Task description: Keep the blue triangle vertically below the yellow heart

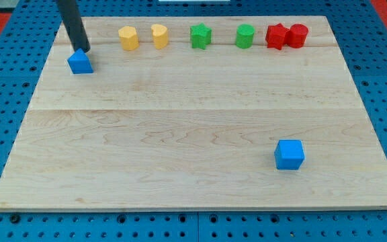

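Note:
The blue triangle (80,62) lies near the board's top left corner. My tip (84,50) stands just above it, touching or nearly touching its upper edge, with the dark rod rising to the view's top left. Two yellow blocks sit in the top row: one (128,37) and, to its right, the other (159,35). I cannot tell for certain which is the heart. The blue triangle is left of and slightly below both.
The top row also holds a green star (200,35), a green round block (245,36) and two touching red blocks (276,35) (297,35). A blue cube (289,154) sits at the lower right. The wooden board (180,134) rests on a blue pegboard.

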Available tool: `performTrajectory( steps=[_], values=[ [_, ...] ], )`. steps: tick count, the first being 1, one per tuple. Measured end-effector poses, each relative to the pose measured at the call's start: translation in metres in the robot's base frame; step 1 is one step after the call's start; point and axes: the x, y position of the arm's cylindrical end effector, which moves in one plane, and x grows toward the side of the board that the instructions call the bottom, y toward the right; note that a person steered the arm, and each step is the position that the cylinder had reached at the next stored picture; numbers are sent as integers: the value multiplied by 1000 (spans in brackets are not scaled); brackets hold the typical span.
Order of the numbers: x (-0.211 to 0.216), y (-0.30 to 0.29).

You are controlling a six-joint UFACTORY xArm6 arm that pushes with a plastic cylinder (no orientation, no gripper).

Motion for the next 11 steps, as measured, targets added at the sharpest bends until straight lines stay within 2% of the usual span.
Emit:
performTrajectory(
  steps=[1, 2, 3, 4, 5, 6, 7, 8, 9, 11],
  values=[
    [4, -15],
    [40, 51],
    [60, 33],
    [62, 3],
    [63, 49],
    [89, 81],
    [111, 48],
    [123, 82],
    [123, 143],
    [110, 152]
  ],
)
